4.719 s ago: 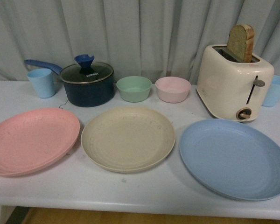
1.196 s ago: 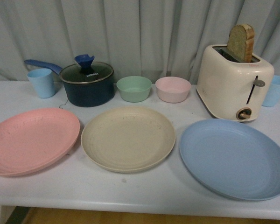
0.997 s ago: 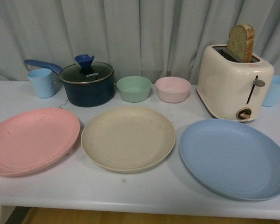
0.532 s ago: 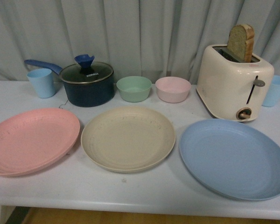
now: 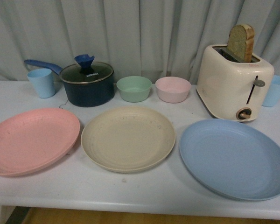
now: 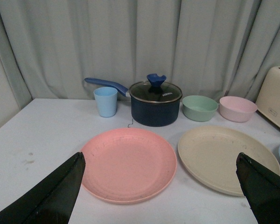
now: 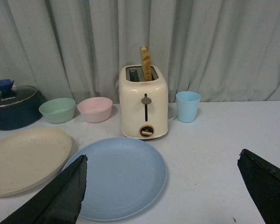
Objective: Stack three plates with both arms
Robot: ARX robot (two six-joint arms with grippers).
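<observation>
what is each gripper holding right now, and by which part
Nothing is held: the left gripper and the right gripper both show wide-open, empty jaws.

White lettering on the saucepan lid [image 5: 87, 72], upper left of the front view, seems to read "KONKA". It is small and blurred. Nothing else is legible.

The left gripper's fingers [image 6: 51, 200] are plain black wedges tapering to narrow tips, with smooth, faintly glossy faces; the right gripper's fingers [image 7: 60, 200] look alike.
</observation>
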